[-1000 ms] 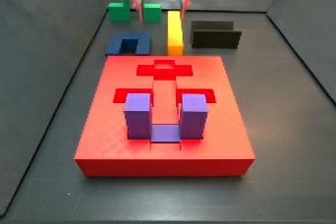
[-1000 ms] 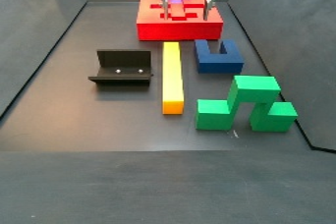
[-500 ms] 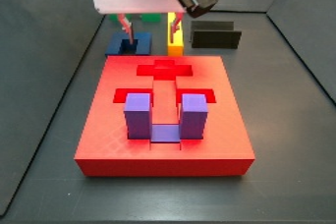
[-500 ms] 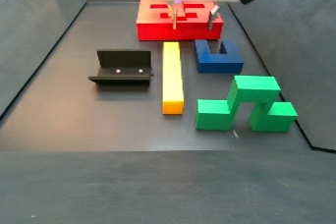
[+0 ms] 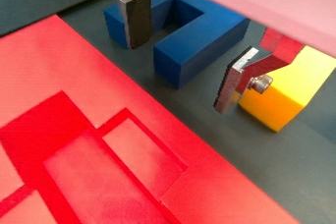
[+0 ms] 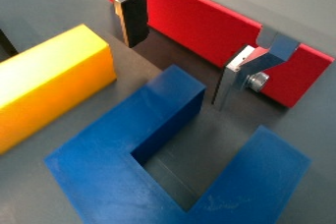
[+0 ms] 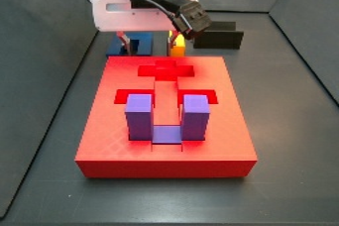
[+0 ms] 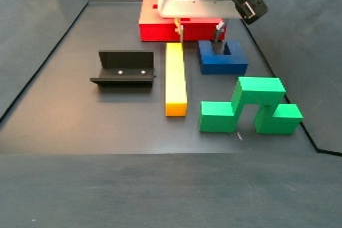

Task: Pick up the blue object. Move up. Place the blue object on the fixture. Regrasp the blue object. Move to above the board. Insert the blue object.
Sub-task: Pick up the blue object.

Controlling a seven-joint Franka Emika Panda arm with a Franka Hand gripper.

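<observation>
The dark blue U-shaped block [image 5: 197, 43] lies on the dark floor between the red board [image 5: 79, 130] and the green block. It also shows in a wrist view [image 6: 157, 140] and in both side views [image 8: 214, 62] [image 7: 119, 44]. My gripper [image 5: 184, 51] is open and low over the block's end nearest the board, one finger [image 5: 129, 17] on each side, holding nothing. In one side view the gripper [image 7: 149, 44] [image 8: 201, 36] covers part of the block. The black fixture [image 8: 123, 69] [image 7: 219, 37] stands apart beyond the yellow bar.
A purple U-shaped block [image 7: 166, 116] stands in the board's near recess, and a cross-shaped recess [image 7: 166, 69] lies open behind it. A green block [image 8: 251, 105] sits next to the blue one. The yellow bar [image 8: 174, 77] runs between blue block and fixture. Dark walls enclose the floor.
The gripper has come down from high at the far end and now sits low over the blue block, jaws still open. Nothing else has moved.
</observation>
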